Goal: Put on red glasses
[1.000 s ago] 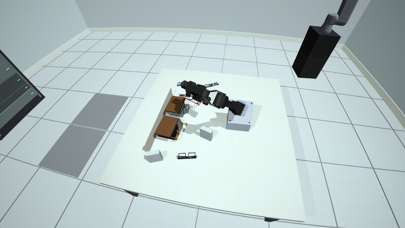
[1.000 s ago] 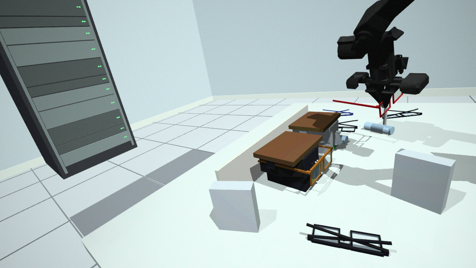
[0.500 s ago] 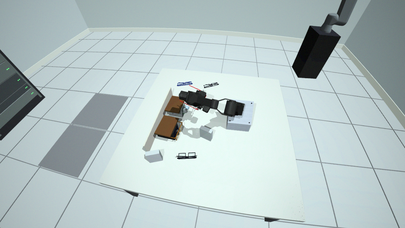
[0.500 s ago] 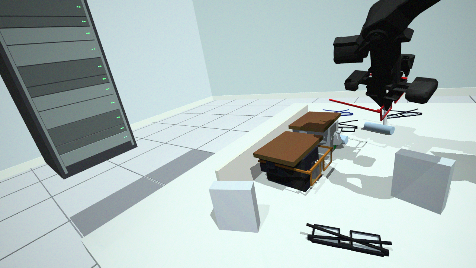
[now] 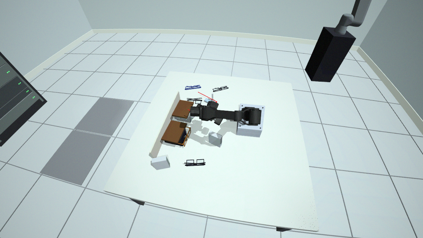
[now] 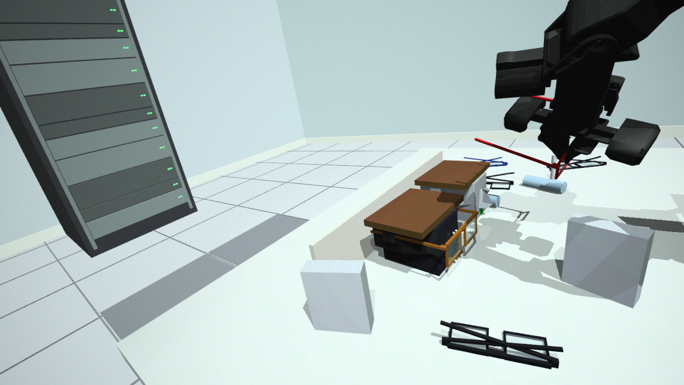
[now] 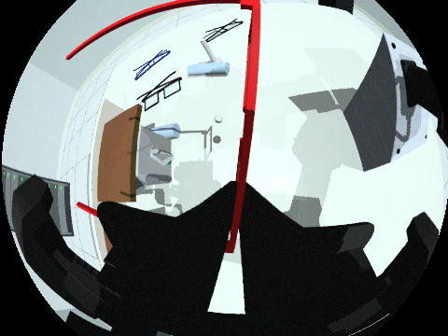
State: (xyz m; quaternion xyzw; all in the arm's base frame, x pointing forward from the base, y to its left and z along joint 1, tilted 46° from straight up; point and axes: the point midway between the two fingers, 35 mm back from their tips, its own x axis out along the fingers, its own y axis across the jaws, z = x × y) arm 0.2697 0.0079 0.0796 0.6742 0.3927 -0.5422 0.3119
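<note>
My gripper (image 6: 567, 156) (image 7: 238, 187) is shut on the red glasses (image 5: 207, 97) (image 6: 511, 152) (image 7: 252, 70) and holds them above the table. Both temples are open and point toward the heads' side. One temple tip shows beside the brown top of the green-tagged head in the top view. The grey display head (image 6: 474, 193) (image 7: 151, 163) carries the green tag (image 6: 481, 210) (image 7: 169, 162) low at its front and has no glasses visible on it. The other, dark head (image 6: 413, 256) wears orange glasses (image 6: 447, 258). The arm hides my fingertips in the top view.
A pale blue cylinder (image 6: 544, 184) (image 7: 208, 69) lies near a white post (image 7: 209, 50). A cream board (image 6: 334, 237) stands behind the heads. Grey blocks (image 6: 337, 299) (image 6: 605, 261) stand nearer. Blue glasses (image 5: 192, 87) and black glasses (image 5: 220, 88) (image 5: 194, 163) lie around.
</note>
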